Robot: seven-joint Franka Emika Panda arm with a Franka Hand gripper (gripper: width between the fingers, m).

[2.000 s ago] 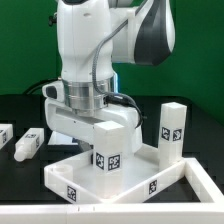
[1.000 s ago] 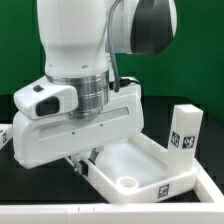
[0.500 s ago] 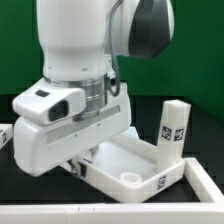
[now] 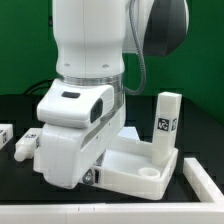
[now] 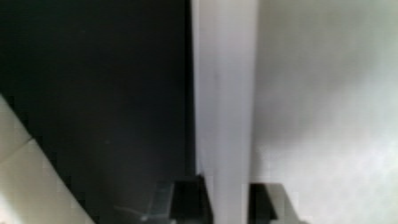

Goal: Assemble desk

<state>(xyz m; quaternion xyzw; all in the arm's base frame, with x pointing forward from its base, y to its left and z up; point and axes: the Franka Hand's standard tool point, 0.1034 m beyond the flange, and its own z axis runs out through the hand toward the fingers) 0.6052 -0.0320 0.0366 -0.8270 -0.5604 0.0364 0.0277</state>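
Exterior view: the panel (image 4: 135, 186) lies at lower centre-right of the frame, with one leg (image 4: 166, 122) upright at its right side, seemingly seated in a corner socket. A loose leg (image 4: 26, 144) waits at the left edge. The gripper (image 4: 92, 177) sits low at the middle of the panel's near side, probably to shift or steady it.

Wrist view: the jaws are clamped on the panel's thin rim (image 5: 224, 100), pinched between dark fingertips (image 5: 185, 200).

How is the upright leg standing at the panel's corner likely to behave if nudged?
The upright leg is tall and narrow, so it would probably tip easily unless seated firmly in the panel. It looks like hard white plastic: likely stiff and light. Its smooth sides may be slippery to grip.
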